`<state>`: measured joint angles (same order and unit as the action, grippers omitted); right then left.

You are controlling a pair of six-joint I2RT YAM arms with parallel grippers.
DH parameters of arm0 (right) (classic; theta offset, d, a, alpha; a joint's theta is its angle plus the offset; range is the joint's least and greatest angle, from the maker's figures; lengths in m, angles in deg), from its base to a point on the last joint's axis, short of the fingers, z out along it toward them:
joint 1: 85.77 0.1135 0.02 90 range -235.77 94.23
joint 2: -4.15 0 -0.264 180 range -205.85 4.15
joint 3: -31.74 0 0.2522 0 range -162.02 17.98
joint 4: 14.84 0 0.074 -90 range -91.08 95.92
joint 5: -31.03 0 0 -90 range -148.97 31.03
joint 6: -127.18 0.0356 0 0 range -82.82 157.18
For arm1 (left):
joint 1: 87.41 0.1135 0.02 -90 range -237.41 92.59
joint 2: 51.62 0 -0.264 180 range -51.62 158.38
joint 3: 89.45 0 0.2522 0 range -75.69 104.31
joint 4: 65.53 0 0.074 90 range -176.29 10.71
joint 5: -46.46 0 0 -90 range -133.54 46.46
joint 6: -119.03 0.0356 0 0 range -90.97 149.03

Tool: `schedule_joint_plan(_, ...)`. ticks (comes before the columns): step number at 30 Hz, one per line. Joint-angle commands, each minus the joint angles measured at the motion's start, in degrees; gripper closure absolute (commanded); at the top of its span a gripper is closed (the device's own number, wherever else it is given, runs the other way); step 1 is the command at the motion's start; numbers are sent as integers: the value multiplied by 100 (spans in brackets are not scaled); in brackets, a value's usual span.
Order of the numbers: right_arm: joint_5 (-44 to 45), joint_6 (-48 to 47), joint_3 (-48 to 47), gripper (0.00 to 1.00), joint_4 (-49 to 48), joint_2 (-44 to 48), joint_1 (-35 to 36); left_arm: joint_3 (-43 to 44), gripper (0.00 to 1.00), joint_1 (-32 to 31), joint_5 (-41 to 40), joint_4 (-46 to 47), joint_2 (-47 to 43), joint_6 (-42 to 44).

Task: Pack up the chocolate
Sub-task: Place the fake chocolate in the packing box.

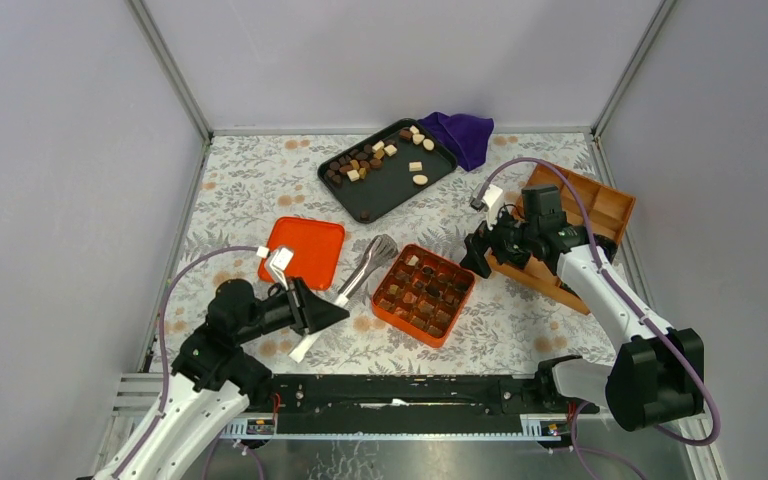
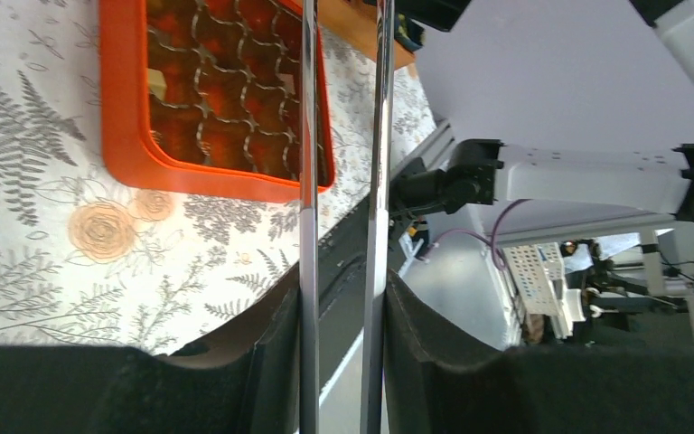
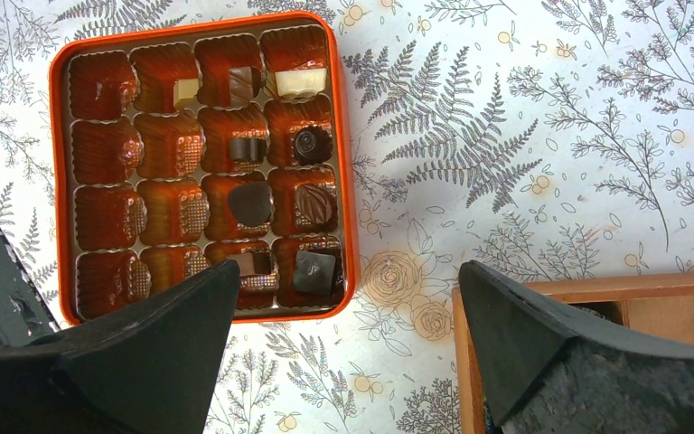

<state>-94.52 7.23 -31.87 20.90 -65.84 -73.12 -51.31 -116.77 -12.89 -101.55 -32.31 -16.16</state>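
the floral-clothed table (image 1: pixel 260 190) carried everything. at its right side sat a wooden box (image 1: pixel 605 205) with open compartments, and the right arm crossed over its near half and hid that part from above. at the far middle lay a black tray (image 1: pixel 385 192), turned at an angle, with a purple cloth (image 1: pixel 460 135) bunched just beside its far right corner. near the middle stood the orange box (image 1: pixel 459 313), its gridded liner showing, and to its left lay the flat orange lid (image 1: pixel 301 250), apart from it.

the tongs (image 1: pixel 360 275) ran slantwise between lid and box. the left gripper (image 1: pixel 332 316) was clamped on them, and its wrist camera showed the two metal arms passing upright between the black fingers (image 2: pixel 276 362). the tips of the tongs pointed toward the tray, but whether they touched the cloth could not be told.

the right gripper (image 1: pixel 477 258) hung over bare cloth between the orange box and the wooden box, with its fingers (image 3: pixel 172 344) spread wide and nothing between them.

most of the chocolate (image 1: pixel 360 163) lay loose on the black tray, dark, brown and cream pieces crowded toward its far left corner, with a few strays nearer the middle. several more pieces (image 3: pixel 251 203) sat in the orange box, one to a cell, filling the two columns on the right in the right wrist view, and the other cells looked mostly bare.
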Motion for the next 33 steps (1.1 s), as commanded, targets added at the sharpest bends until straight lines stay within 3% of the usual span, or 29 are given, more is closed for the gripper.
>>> schedule_joint_plan(1, -100, -71, 2, 0, -87, 77, -43, -208, 100, -147, 3, 223, -456, -652)
schedule_joint_plan(13, -84, -90, 1, 0, -71, 6, -42, -74, 100, -661, -536, 30, 121, -599)
schedule_joint_plan(16, -83, -107, 1, 0, -67, 4, -43, 58, 100, -1342, -1201, 25, 574, -593)
schedule_joint_plan(23, -75, -106, 3, 0, -62, -4, -52, 1396, 100, -3945, -4320, -1043, 2309, -725)
schedule_joint_plan(29, -101, -113, 7, 0, -53, 10, -51, 2558, 100, -4814, -5398, -1895, 3959, -846)
schedule_joint_plan(33, -124, -107, 1, 0, -52, 21, -52, 2887, 100, -4903, -5686, -2236, 4403, -865)
